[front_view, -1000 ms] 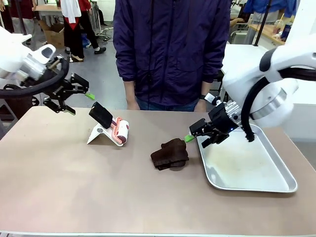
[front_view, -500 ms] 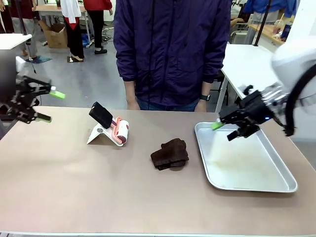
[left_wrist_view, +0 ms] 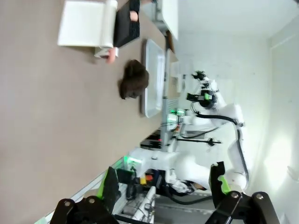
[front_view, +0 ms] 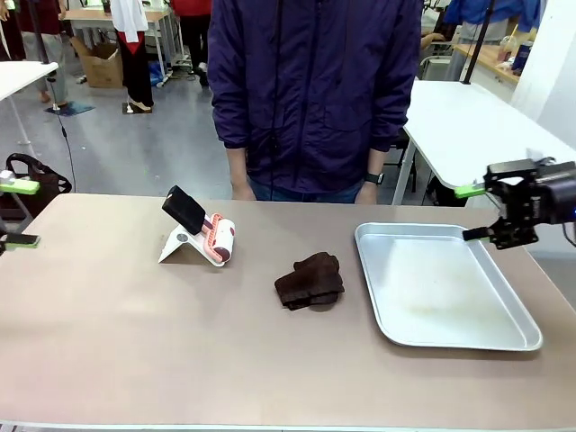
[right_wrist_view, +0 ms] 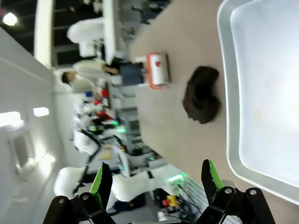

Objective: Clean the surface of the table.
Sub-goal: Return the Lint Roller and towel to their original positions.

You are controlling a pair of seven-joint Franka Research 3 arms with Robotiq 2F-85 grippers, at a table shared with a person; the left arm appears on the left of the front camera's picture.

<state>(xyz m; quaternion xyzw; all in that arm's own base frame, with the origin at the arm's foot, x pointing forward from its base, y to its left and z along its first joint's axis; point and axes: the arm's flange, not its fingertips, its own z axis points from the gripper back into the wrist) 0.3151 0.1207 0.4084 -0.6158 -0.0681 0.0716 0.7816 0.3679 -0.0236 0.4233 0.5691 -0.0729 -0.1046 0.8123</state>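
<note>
The table (front_view: 135,342) has a brownish matte top. A crumpled dark brown cloth (front_view: 310,281) lies near its middle. A lint roller (front_view: 216,236) with a black handle leans on a white stand to the left of the cloth. My left gripper (front_view: 16,214) hangs open at the table's far left edge, well away from both. My right gripper (front_view: 472,213) is open near the right edge, above the far right corner of the tray. In the left wrist view the open left gripper (left_wrist_view: 164,182) looks along the table (left_wrist_view: 46,116) toward the cloth (left_wrist_view: 134,79). The right wrist view shows the open right gripper (right_wrist_view: 156,177), the cloth (right_wrist_view: 202,93) and the roller (right_wrist_view: 156,70).
An empty silver metal tray (front_view: 526,340) sits on the table's right side, also seen as the tray (right_wrist_view: 224,116) from the right wrist. A person in a dark purple jacket (front_view: 315,90) stands at the far edge, hands down by the table. White tables stand behind.
Both arms have drawn back outward. The left gripper went from beside the roller to the left edge. The right gripper went from beside the cloth to the tray's far right.
</note>
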